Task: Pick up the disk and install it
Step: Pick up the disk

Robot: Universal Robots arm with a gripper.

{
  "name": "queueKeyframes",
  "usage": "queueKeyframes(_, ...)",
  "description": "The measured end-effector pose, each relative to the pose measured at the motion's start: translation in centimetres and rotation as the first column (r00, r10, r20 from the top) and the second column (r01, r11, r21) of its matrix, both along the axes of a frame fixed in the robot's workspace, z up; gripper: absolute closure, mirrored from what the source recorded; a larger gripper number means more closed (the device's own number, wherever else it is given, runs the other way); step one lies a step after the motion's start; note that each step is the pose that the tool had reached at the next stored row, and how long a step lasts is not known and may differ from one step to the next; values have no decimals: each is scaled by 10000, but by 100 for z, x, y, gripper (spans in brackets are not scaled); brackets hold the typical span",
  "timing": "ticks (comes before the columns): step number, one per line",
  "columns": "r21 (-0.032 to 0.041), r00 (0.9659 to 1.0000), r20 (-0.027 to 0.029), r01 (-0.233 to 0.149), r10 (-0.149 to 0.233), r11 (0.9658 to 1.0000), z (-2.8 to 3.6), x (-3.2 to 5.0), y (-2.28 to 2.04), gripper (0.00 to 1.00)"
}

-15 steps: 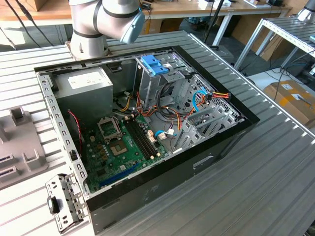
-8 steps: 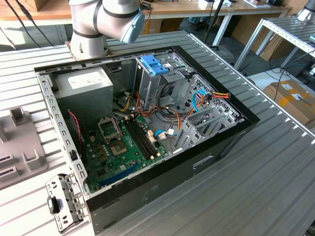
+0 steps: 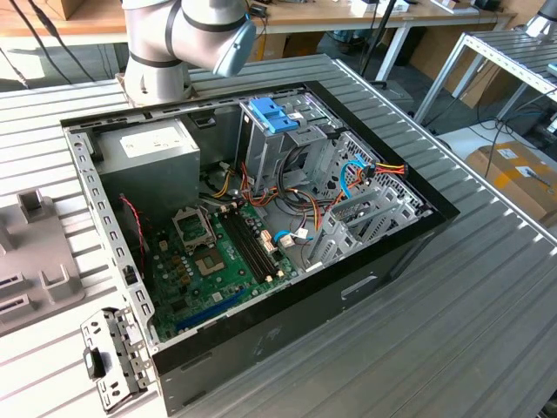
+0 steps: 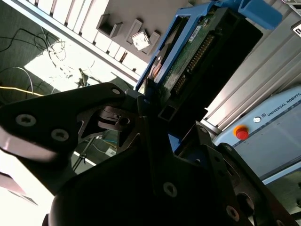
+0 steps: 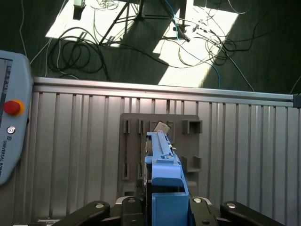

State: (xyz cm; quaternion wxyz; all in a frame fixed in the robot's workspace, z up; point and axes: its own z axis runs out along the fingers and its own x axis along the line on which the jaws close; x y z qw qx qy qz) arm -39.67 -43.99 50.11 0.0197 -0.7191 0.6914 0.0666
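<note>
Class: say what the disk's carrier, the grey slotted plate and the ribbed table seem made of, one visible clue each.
Carrier of the disk: moulded plastic, by its uniform bright blue, matte surface. The grey slotted plate: probably plastic, dull and evenly grey, though painted metal is possible. The table: likely aluminium, silvery ribbed profiles with a soft sheen.

The hand (image 5: 164,209) holds the disk (image 5: 161,149) above the fixture plate (image 5: 190,143).
</note>
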Motion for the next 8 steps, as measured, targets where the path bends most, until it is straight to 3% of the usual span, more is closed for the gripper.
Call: queueKeyframes(8, 0, 10000, 0, 0, 0, 10000, -3, 83, -21, 64)
